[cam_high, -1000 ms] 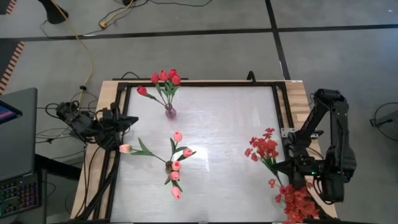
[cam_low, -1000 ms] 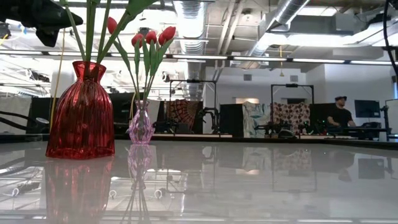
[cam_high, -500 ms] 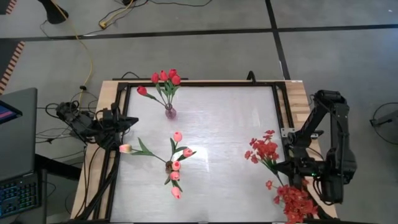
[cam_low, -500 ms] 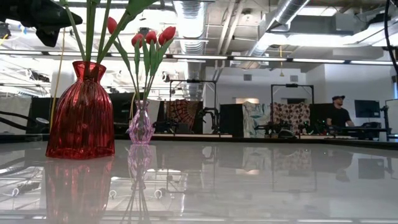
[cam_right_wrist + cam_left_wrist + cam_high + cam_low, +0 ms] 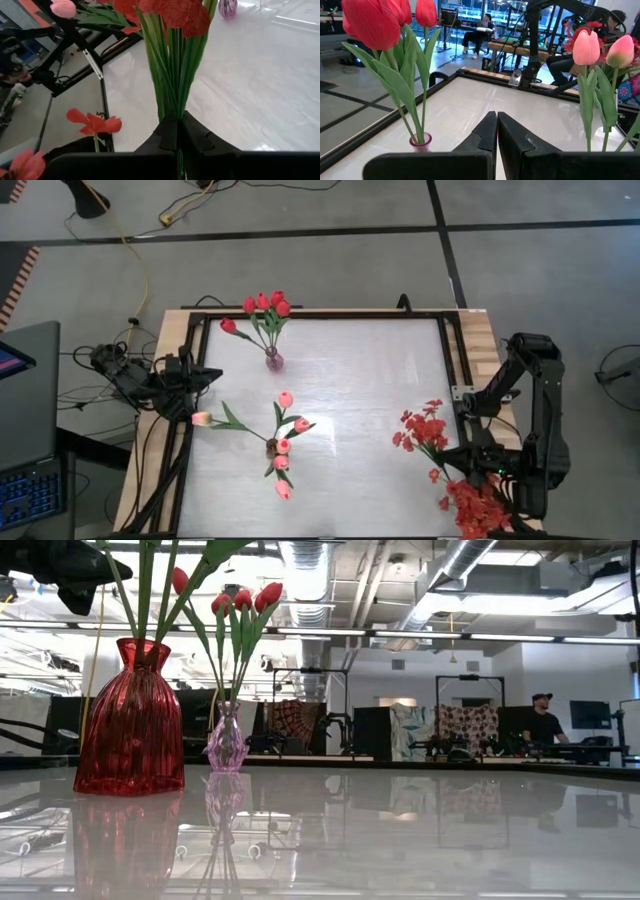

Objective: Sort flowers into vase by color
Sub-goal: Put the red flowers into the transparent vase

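Gripping the green stems of a spray of small red clustered blossoms, my right pincer sits at the counter's near right corner. Red tulips stand in the small pink glass vase. Left pincer closed, empty, at the left edge.

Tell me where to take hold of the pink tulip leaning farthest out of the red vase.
Probably grip the pink tulip by its thin stem just below the bloom, coming from the left side of the table with the left hand: it leans out that way, clear of the others in the red vase. The right hand is shut on the red spray.
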